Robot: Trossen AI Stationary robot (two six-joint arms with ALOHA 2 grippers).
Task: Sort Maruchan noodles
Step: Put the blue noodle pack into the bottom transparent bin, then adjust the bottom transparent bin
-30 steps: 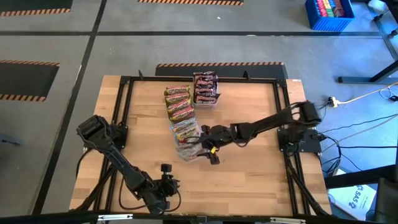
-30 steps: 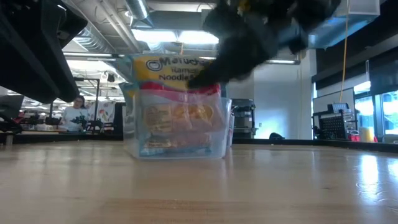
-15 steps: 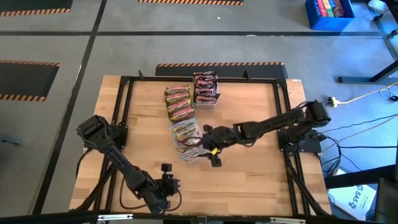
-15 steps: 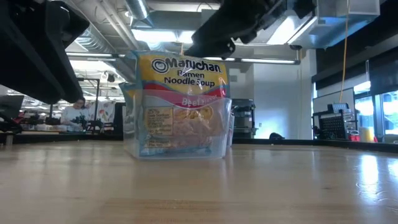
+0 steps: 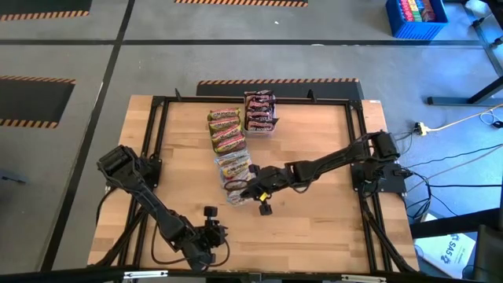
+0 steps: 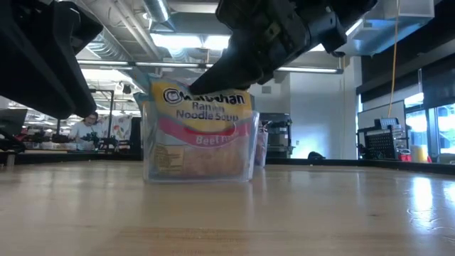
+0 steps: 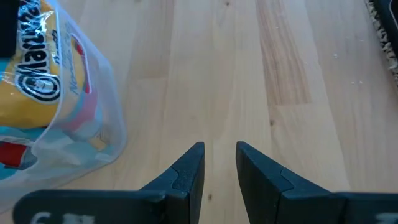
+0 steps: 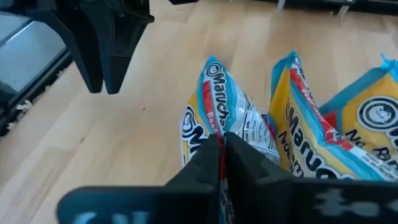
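Noodles [image 5: 236, 141] sit sorted in three trays in the middle of the bench [image 5: 314, 212]. Right tool [image 5: 250, 191] pinches a yellow packet [image 8: 214, 106] there. Left tool [image 7: 219, 163], narrow, waits bottom left.

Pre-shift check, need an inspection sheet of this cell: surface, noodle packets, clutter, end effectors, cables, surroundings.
Surface: wooden table, bare at the front.
Job's things: yellow-pink Maruchan packets in a clear tray; green-and-orange packets and dark brown-red packets farther back.
Clutter: nothing seen.
End effectors: right end effector shut on a yellow-pink packet edge; left end effector parked near the front, empty, fingers slightly apart.
Cables: black cables on the floor to the right.
Surroundings: blue bin; a person at a far desk.
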